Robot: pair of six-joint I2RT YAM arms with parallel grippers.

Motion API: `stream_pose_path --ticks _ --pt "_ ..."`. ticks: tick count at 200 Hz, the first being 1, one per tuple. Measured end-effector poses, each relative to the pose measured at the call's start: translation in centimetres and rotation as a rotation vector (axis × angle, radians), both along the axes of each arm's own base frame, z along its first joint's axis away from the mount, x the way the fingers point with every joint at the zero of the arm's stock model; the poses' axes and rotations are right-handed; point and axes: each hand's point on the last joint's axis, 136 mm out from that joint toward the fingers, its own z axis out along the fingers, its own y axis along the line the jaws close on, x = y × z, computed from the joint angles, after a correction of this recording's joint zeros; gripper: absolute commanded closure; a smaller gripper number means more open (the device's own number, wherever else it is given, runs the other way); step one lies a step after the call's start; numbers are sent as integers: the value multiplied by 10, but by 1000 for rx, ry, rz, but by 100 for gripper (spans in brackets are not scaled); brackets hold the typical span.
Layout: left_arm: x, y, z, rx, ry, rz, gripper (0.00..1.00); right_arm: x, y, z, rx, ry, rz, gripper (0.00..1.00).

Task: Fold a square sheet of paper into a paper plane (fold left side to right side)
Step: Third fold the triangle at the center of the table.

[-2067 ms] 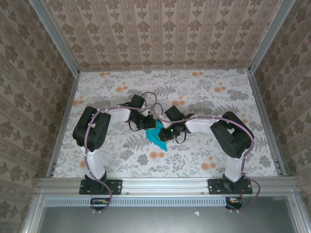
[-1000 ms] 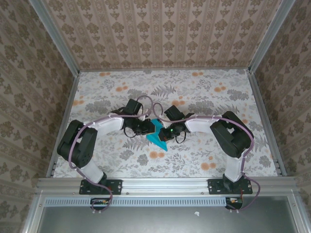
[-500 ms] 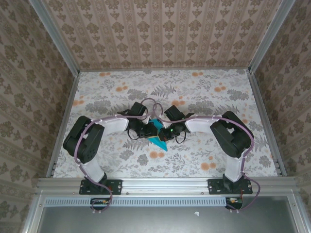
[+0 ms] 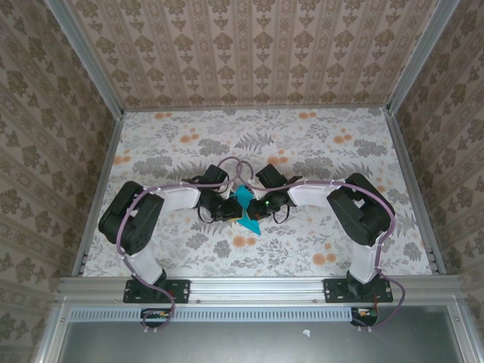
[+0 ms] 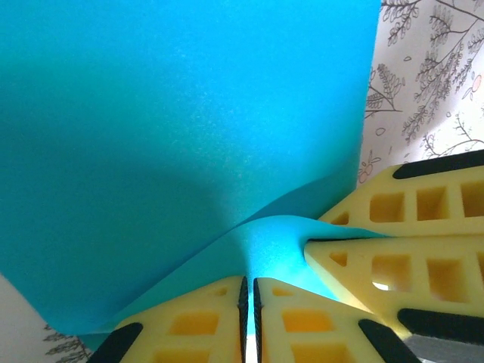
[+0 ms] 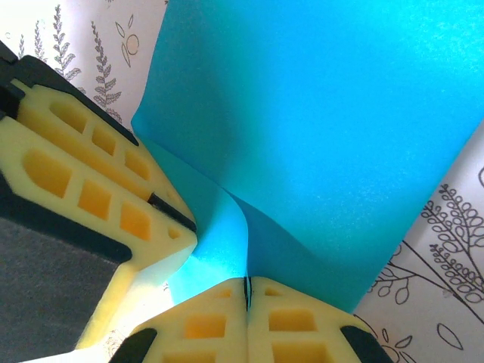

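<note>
The bright cyan sheet of paper point(image 4: 243, 200) is folded to a pointed form at the table's middle, with its tip point(image 4: 252, 226) toward the near edge. My left gripper point(image 4: 231, 206) is shut on its left part. In the left wrist view the paper point(image 5: 189, 113) bulges up from the closed fingertips point(image 5: 248, 283). My right gripper point(image 4: 258, 206) is shut on the right part. In the right wrist view a curved fold of the paper point(image 6: 325, 98) rises from its closed tips point(image 6: 246, 283). The two grippers nearly touch. The left gripper's yellow fingers point(image 6: 98, 174) show in the right wrist view and the right gripper's fingers point(image 5: 408, 227) in the left wrist view.
The table point(image 4: 318, 151) carries a floral cloth. Patterned walls point(image 4: 249, 53) and aluminium rails point(image 4: 94, 189) close it in on three sides. Purple cables point(image 4: 234, 165) loop over both wrists just behind the paper.
The left arm's elbow has swung out to the left and its gripper has moved toward the near edge. A flap of the paper now stands up between the grippers.
</note>
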Motion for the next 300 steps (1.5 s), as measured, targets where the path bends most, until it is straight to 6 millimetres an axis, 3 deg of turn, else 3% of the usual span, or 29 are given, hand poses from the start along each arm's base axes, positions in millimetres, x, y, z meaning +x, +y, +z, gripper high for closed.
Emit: stream_pose_path --ticks 71,115,123,142,170,213,246,300 --pt "-1 1 -2 7 -14 2 88 -1 0 4 10 12 -8 68" --pt "0 2 -3 9 -14 5 88 11 -27 25 -21 -8 -88 53" --pt "0 2 -3 9 -14 5 88 13 -32 34 -19 -24 -99 54" --pt "0 1 -3 9 -12 8 89 13 -40 57 -2 -59 -117 64" --pt "0 1 -3 9 -12 9 88 -7 -32 76 77 -28 -83 78" --pt "0 1 -3 9 -8 14 88 -43 -16 48 99 140 -29 82" --pt "0 1 -3 9 -8 14 88 -52 -12 28 85 219 -18 82" --pt "0 1 -3 9 -8 14 88 -55 -10 13 71 281 -23 83"
